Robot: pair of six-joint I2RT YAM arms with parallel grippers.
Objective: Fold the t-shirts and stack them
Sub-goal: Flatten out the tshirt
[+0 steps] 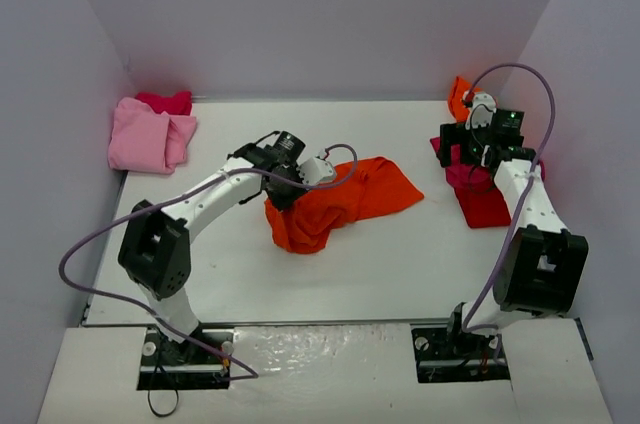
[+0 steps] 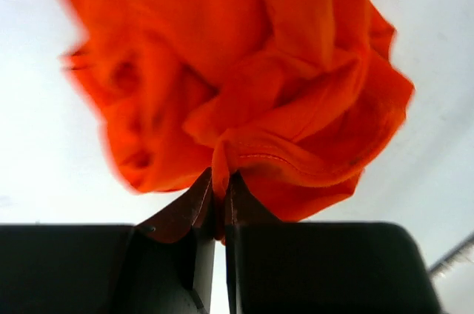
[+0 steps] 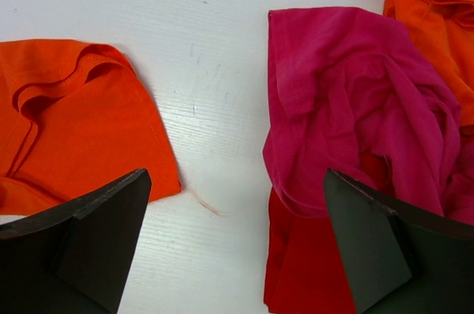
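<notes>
1. Pinching a hemmed fold of the orange t-shirt, the left gripper had its jaws pressed together, with only a sliver of cloth between them.
2. That shirt lay crumpled near the middle of the table. It was bunched up right at the left gripper and trailed off to the right, toward the other arm.
3. The right gripper hung over the right side of the table with its jaws spread wide and nothing between them.
4. A strip of bare table showed under the open jaws. The loose end of the orange t-shirt lay on the gripper's left side, and a rumpled magenta t-shirt lay on its right side.
5. The magenta t-shirt rested on top of a red t-shirt, whose edge stuck out toward the near side.
6. A second orange t-shirt touched the magenta one on its far side, by the back right corner.
7. A pink t-shirt sat folded at the far left corner, well apart from both grippers, with a dark pink t-shirt just behind it.
</notes>
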